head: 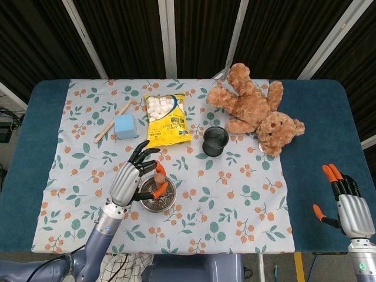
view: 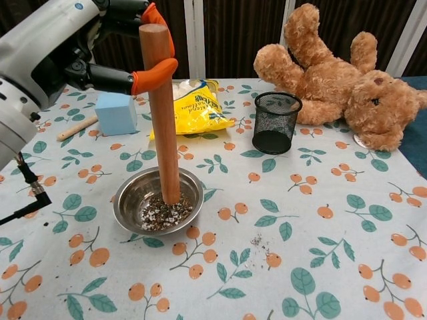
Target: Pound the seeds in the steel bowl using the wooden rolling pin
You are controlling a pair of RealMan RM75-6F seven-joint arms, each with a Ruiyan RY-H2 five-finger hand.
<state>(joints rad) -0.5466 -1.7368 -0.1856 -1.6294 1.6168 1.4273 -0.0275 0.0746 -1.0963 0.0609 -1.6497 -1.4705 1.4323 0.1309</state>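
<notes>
Upright beneath the left hand [view: 80,57], the wooden rolling pin [view: 161,113] is pinched near its top, its lower end just above the seeds [view: 160,213] in the steel bowl [view: 127,200]. Far right, the right hand [head: 351,210] rests empty, fingers apart.

I see bare cloth right of the steel bowl [view: 157,208]; behind it the mesh cup [view: 274,123] and snack bag [view: 197,105] crowd the upper centre.
</notes>
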